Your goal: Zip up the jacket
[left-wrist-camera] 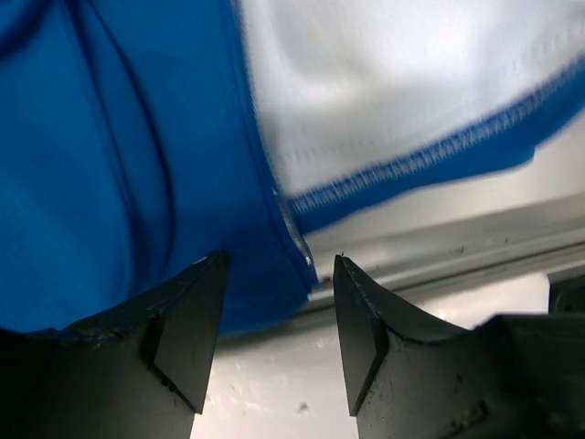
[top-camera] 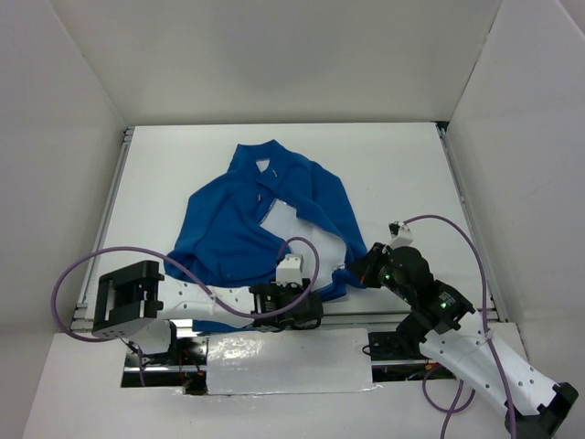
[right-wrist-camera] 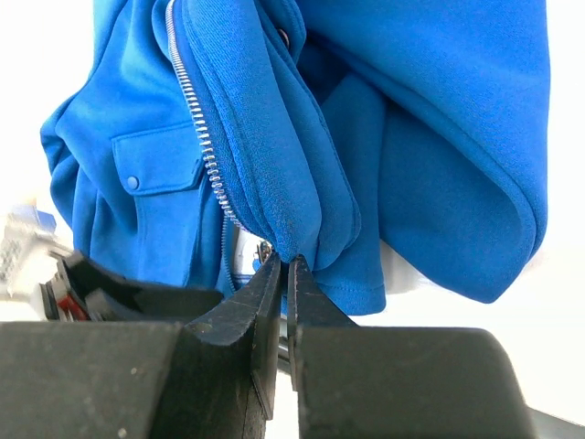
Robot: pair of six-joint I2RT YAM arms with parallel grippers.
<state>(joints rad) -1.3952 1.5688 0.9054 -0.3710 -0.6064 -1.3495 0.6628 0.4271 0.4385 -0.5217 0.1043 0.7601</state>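
Note:
The royal-blue jacket (top-camera: 260, 215) lies crumpled on the white table, collar toward the back, white lining (top-camera: 306, 240) showing near its hem. My right gripper (right-wrist-camera: 285, 265) is shut on a fold of the jacket's hem edge (right-wrist-camera: 302, 219), beside the light zipper teeth (right-wrist-camera: 203, 137) and a front pocket (right-wrist-camera: 155, 165); in the top view it (top-camera: 355, 272) sits at the jacket's right lower corner. My left gripper (left-wrist-camera: 279, 270) is open at the near hem (left-wrist-camera: 265, 274), blue fabric and a zipper end (left-wrist-camera: 294, 236) between its tips, nothing pinched. In the top view it (top-camera: 306, 306) is at the near table edge.
A metal rail (top-camera: 366, 315) runs along the table's near edge under both grippers. White walls enclose the table at left, back and right. Purple cables (top-camera: 101, 261) loop from both arms. A foil-like sheet (top-camera: 283, 361) lies between the arm bases.

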